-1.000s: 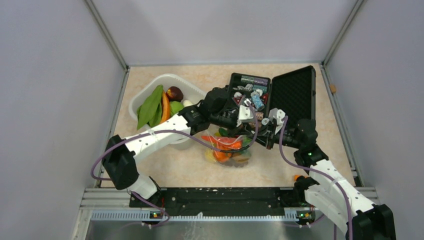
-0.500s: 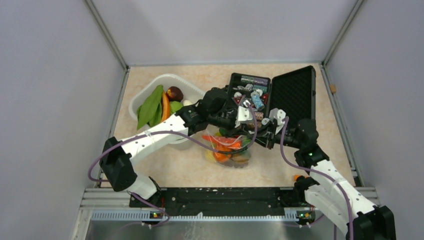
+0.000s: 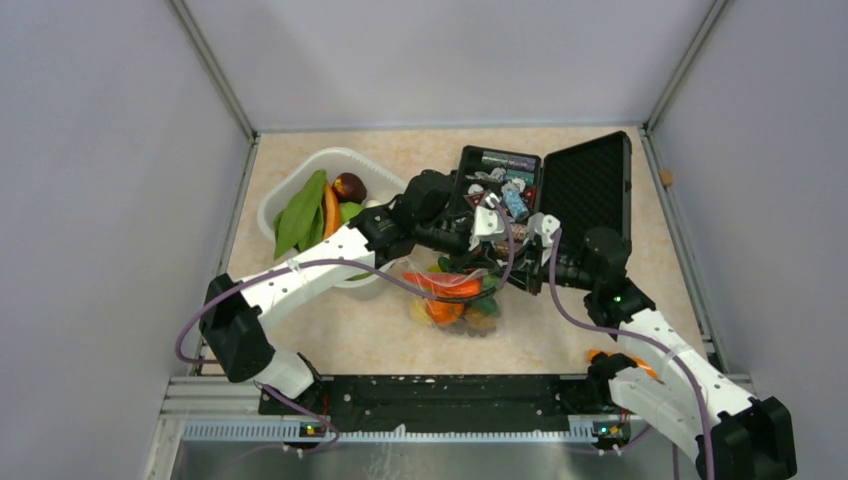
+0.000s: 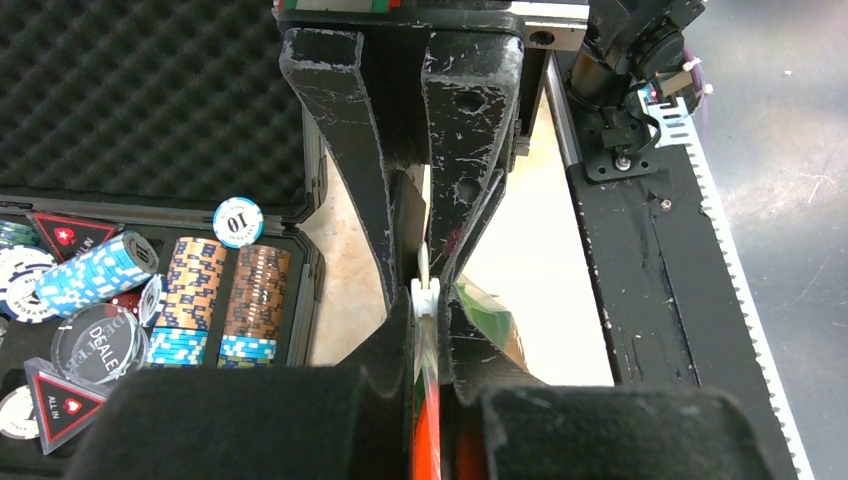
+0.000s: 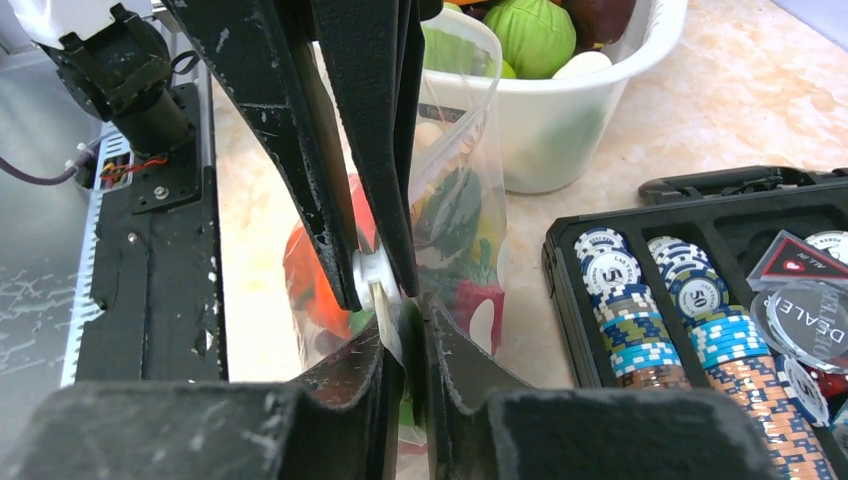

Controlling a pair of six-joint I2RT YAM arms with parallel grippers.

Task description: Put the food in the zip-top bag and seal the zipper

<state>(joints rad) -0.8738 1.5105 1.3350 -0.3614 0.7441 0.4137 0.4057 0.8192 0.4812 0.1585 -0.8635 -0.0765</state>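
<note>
The zip-top bag point(image 3: 455, 300) hangs between my two grippers above the table, holding red, orange and green food point(image 3: 443, 287). My left gripper point(image 4: 428, 310) is shut on the zipper point(image 4: 424, 262) along the bag's top edge, just behind a white slider point(image 4: 424, 295). My right gripper point(image 5: 405, 330) faces it from the other side. Its jaws stand slightly apart, and the bag's edge point(image 5: 385, 318) lies loose against one pad. From above, the left gripper point(image 3: 492, 255) and right gripper point(image 3: 520, 270) meet over the bag's right end. More food, green leaves point(image 3: 300, 215) among it, lies in the basket.
The white basket point(image 3: 300, 165) sits at the back left, close behind the bag point(image 5: 560, 120). An open black case point(image 3: 590, 185) with poker chips point(image 4: 190, 300) stands right behind the grippers. A small orange item point(image 3: 610, 358) lies by the right arm's base.
My right gripper's jaws have parted a little from their shut hold on the bag's edge, and its wrist has shifted slightly up and left. The left gripper stays shut.
</note>
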